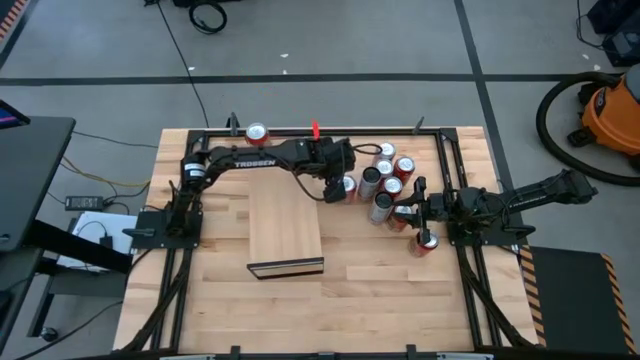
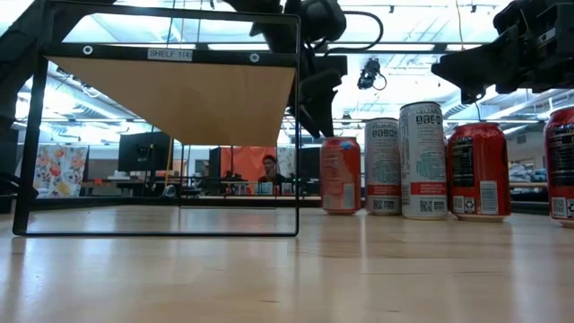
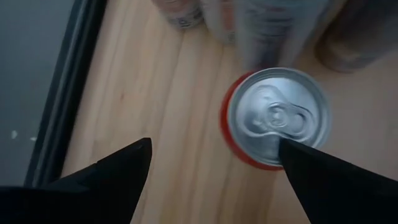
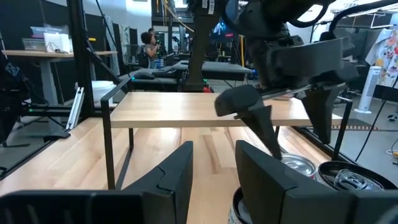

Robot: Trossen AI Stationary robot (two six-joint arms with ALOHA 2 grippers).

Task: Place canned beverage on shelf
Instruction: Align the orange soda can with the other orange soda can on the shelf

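The shelf (image 1: 285,222) is a pale wood slab on a black wire frame standing mid-table; the low view shows its underside (image 2: 179,94) and it also shows in the right wrist view (image 4: 205,109). A red can (image 1: 348,186) stands upright on the tabletop just right of the shelf's far end. My left gripper (image 3: 214,144) is open, pointing down just above this can (image 3: 277,115), which lies toward one finger. In the low view its fingers (image 2: 314,112) end about level with the can's top (image 2: 340,175). My right gripper (image 1: 412,212) hovers over the can group, fingers (image 4: 214,152) a little apart, holding nothing.
Several red and silver cans (image 1: 388,180) stand upright right of the red can, in a row in the low view (image 2: 422,160). One can (image 1: 427,242) stands near my right gripper, another (image 1: 257,132) at the far edge. Black rails (image 1: 440,160) border the table.
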